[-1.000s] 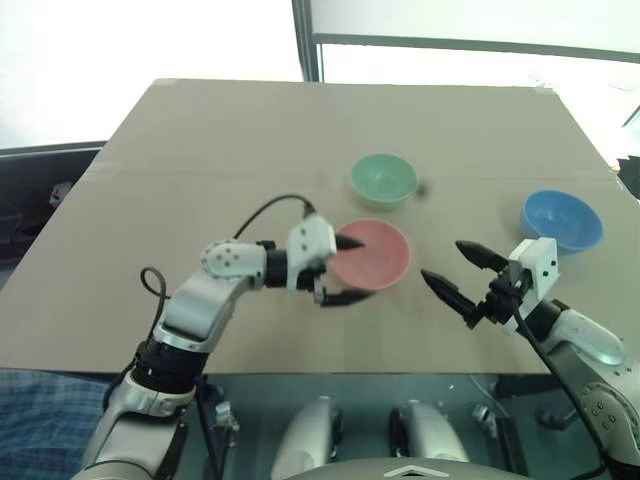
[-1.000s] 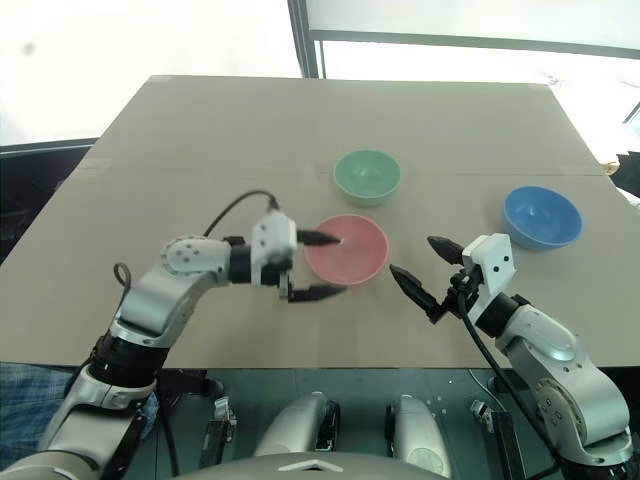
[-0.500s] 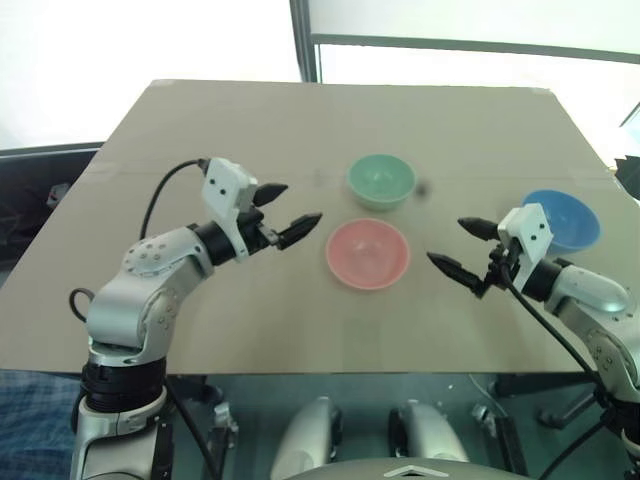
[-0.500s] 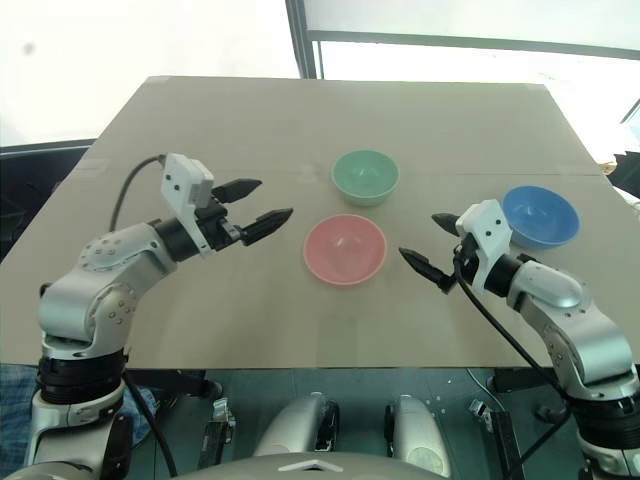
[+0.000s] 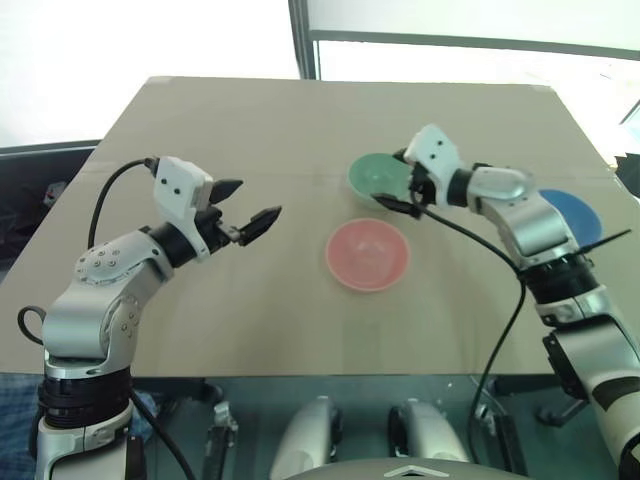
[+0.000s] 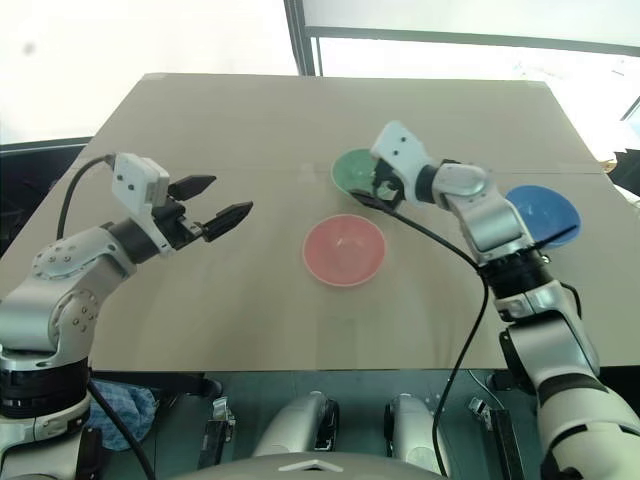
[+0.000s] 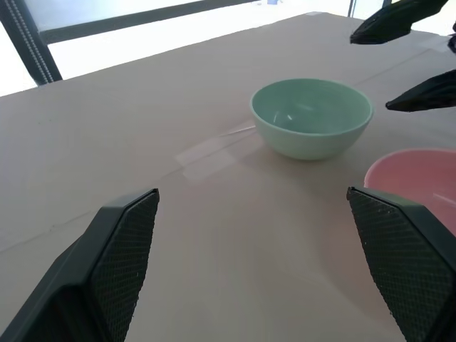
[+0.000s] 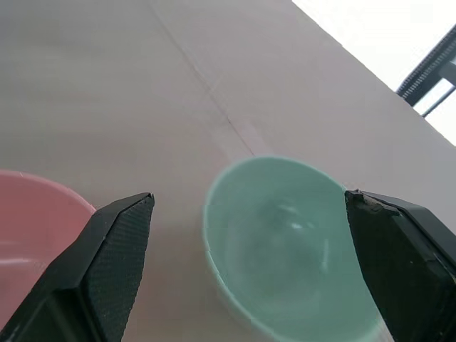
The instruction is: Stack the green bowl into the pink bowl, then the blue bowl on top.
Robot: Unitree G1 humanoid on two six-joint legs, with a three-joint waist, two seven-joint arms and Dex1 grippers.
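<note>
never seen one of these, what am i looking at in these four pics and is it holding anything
It is a humanoid robot seen from its own cameras. Two pictures come from the two eyes in its head, looking down over its arms at a brown table. The other two come from cameras on each wrist, looking out between that arm's two black fingers.

Three small bowls sit apart on the table: the green bowl, the pink bowl nearer the robot, and the blue bowl on its right, partly behind the arm.

The right tool is open at the green bowl, not closed on it. The left tool is open above bare table. Nothing is held.
</note>
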